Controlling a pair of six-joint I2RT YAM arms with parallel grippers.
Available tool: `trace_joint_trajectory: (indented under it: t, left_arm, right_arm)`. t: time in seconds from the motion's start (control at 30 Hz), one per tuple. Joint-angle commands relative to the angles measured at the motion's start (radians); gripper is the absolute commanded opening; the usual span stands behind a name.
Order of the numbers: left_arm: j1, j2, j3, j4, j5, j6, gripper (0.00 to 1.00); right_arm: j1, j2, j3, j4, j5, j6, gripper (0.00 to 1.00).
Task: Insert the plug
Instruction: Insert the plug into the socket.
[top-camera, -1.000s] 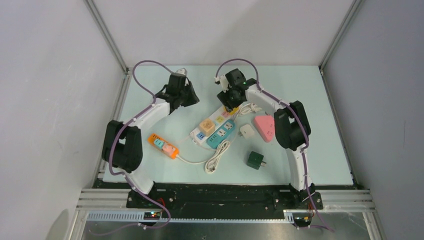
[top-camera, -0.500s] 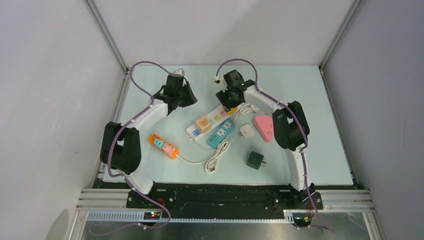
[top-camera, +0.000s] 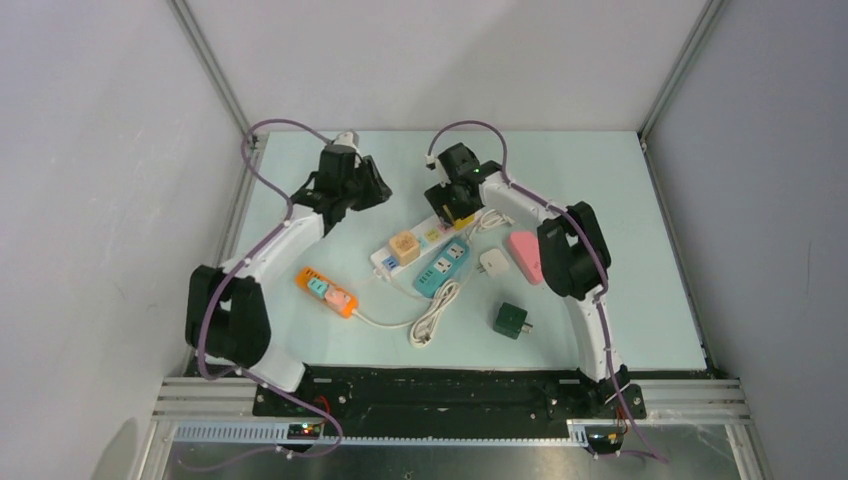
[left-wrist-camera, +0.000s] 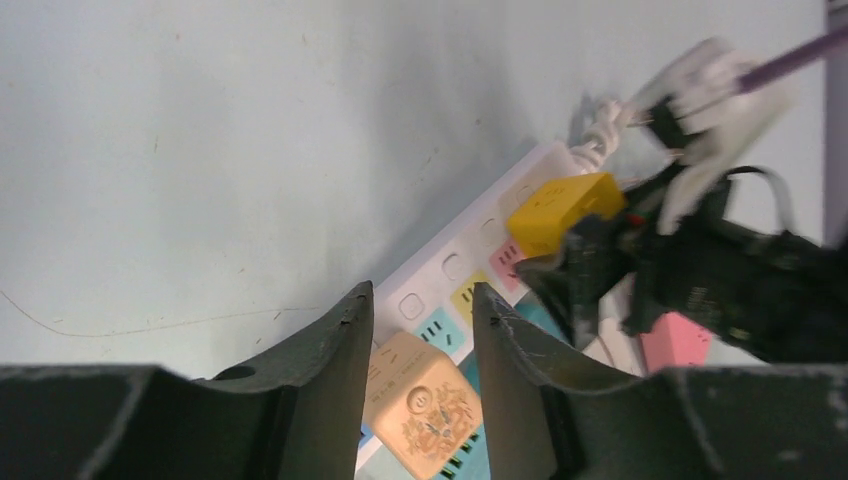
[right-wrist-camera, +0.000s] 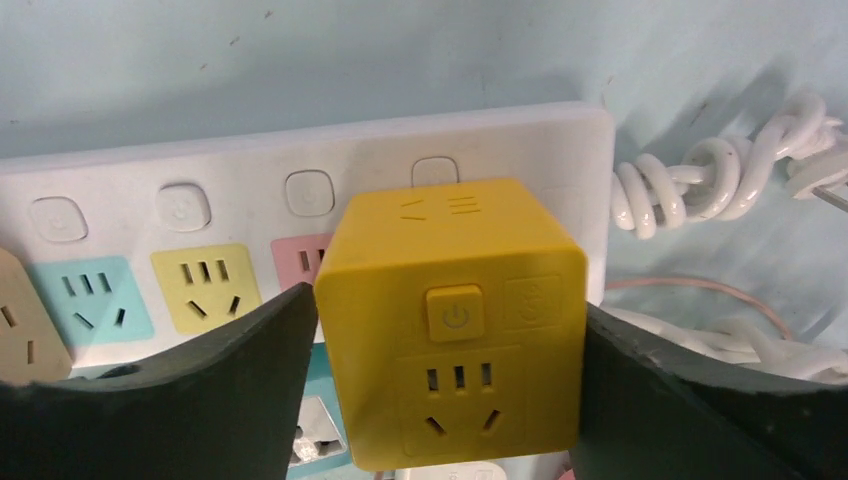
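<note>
Overhead, right gripper (top-camera: 455, 207) half-hides yellow cube (right-wrist-camera: 455, 320); wrist view shows fingers flanking it, grip unclear. Left gripper (left-wrist-camera: 420, 302) part-open, empty.

Your top camera sits high and behind, looking down and forward, so the white power strip (top-camera: 437, 232) lies small at mid-frame. Your left wrist camera looks down from the strip's left side, fairly near. Your right wrist camera hangs tight over the strip's far end. All three share that strip and its yellow cube (right-wrist-camera: 455, 320).
</note>
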Motion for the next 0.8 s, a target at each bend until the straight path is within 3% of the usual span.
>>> trace_joint_trajectory:
  t: [0.0,0.2,0.4,0.5,0.77]
  left_arm:
    - [0.013,-0.13,0.009,0.021,-0.023,0.007,0.53]
    - [0.015,-0.279,-0.022,0.007,-0.007,0.022,0.97]
    - [0.018,-0.443,-0.109,-0.004,0.058,0.043,0.99]
    - [0.021,-0.524,-0.153,-0.005,0.082,0.026,0.98]
    - [0.058,-0.71,-0.348,-0.015,0.067,-0.126,0.98]
  right_arm:
    - [0.026,0.02,0.119,-0.061,0.011,0.045,0.86]
    - [0.03,-0.027,0.215,-0.095,0.024,0.085,0.98]
    - [0.021,-0.147,0.145,-0.096,0.105,0.165,1.0]
    - [0.005,-0.276,-0.01,-0.042,0.094,0.22,0.99]
    - [-0.09,-0.667,-0.559,0.099,-0.019,0.46,0.7]
